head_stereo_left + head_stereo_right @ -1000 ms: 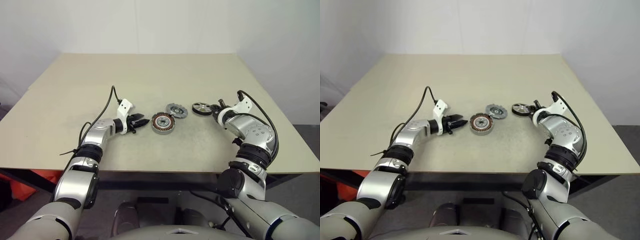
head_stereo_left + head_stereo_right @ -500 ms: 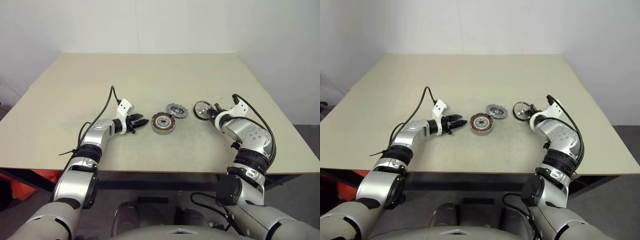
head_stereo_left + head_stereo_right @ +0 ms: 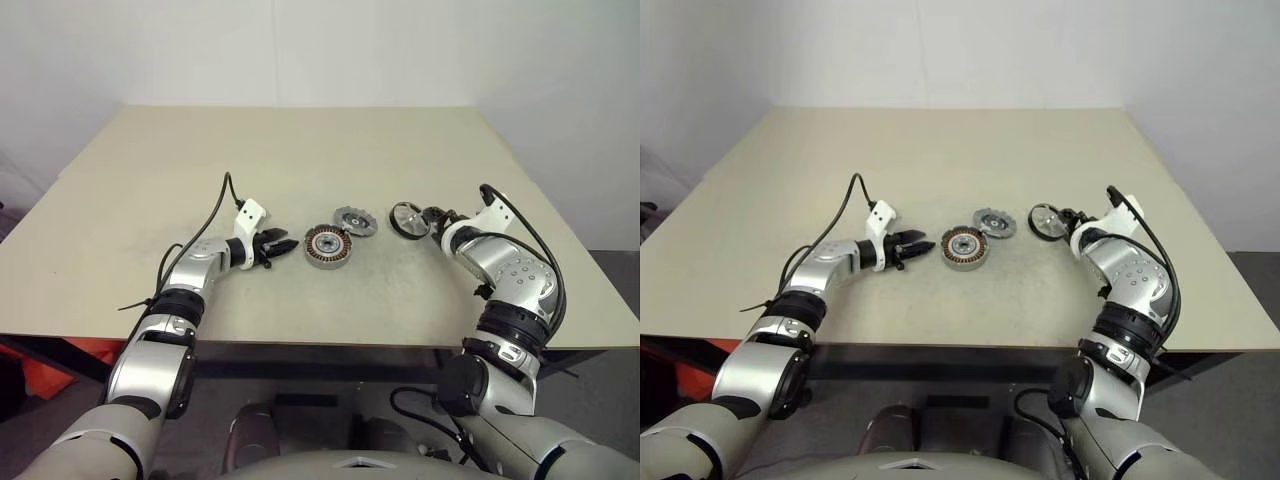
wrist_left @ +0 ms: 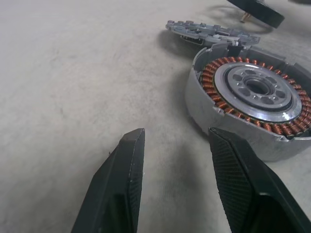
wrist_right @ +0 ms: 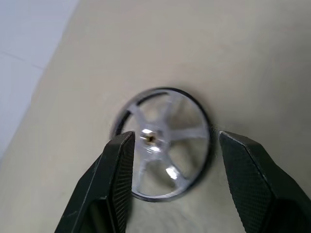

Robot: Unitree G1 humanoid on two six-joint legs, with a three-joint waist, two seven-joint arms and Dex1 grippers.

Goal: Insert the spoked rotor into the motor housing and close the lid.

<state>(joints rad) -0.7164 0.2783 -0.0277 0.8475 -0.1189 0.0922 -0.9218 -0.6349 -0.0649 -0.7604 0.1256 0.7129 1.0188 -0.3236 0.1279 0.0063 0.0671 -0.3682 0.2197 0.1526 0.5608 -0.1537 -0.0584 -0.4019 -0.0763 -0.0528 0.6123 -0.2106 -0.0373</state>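
**Right hand spread around the tilted rotor, left hand waiting by the housing**

Right hand [image 5: 167, 167] has its two black fingers parted, one on each side of the spoked rotor [image 5: 164, 154]; from the wrist view the wheel sits between them, and whether either pad touches the rim cannot be told. Seen from the head, the rotor [image 3: 407, 219] stands tipped up on its edge on the tabletop [image 3: 300, 150], its silver spokes facing the hand, at the right end of the row of parts.

Left hand [image 3: 279, 245] rests low over the tabletop with its fingers apart and nothing between them, pointing at the motor housing [image 3: 327, 246], just short of its wall. The housing lies flat and open, the ring of copper windings around its grey hub exposed in the left wrist view [image 4: 252, 104].

Just behind the housing, toward the far side and slightly right, the lid [image 3: 354, 220] lies flat, its notched edge close to the housing's rim. The rotor is a little apart from the lid, further right
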